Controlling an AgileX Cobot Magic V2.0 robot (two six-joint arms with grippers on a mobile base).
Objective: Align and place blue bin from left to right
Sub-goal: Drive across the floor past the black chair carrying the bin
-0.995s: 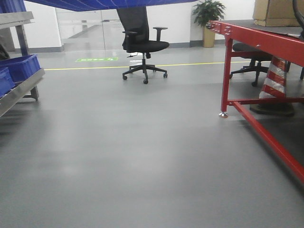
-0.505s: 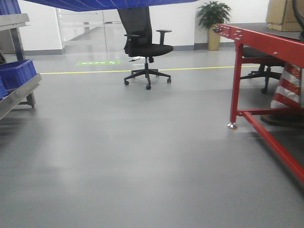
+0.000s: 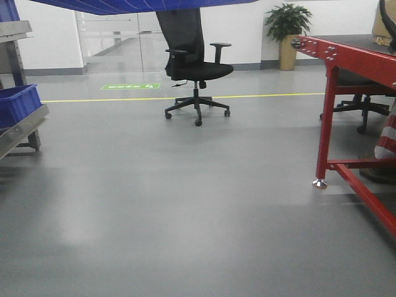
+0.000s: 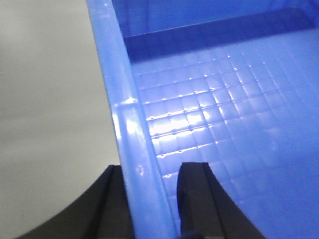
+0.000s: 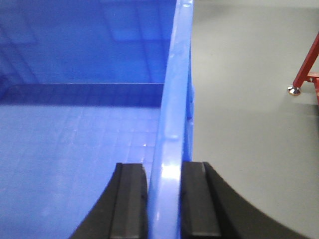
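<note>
Front view: blue bin (image 3: 142, 5) held aloft, only its underside showing at the top edge; red table (image 3: 346, 55) to the right.
Left wrist: left gripper (image 4: 152, 172) clamped across the bin's rim.
Right wrist: right gripper (image 5: 164, 169) pinching the opposite rim.
Carry step, probably. Next calls for level lowering, squared up.

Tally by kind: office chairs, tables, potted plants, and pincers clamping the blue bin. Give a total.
Office chairs: 2 (black chair, second chair)
Red table: 1
Potted plant: 1
Pincers on the blue bin: 2 (left pincer, right pincer)
Total: 6
</note>
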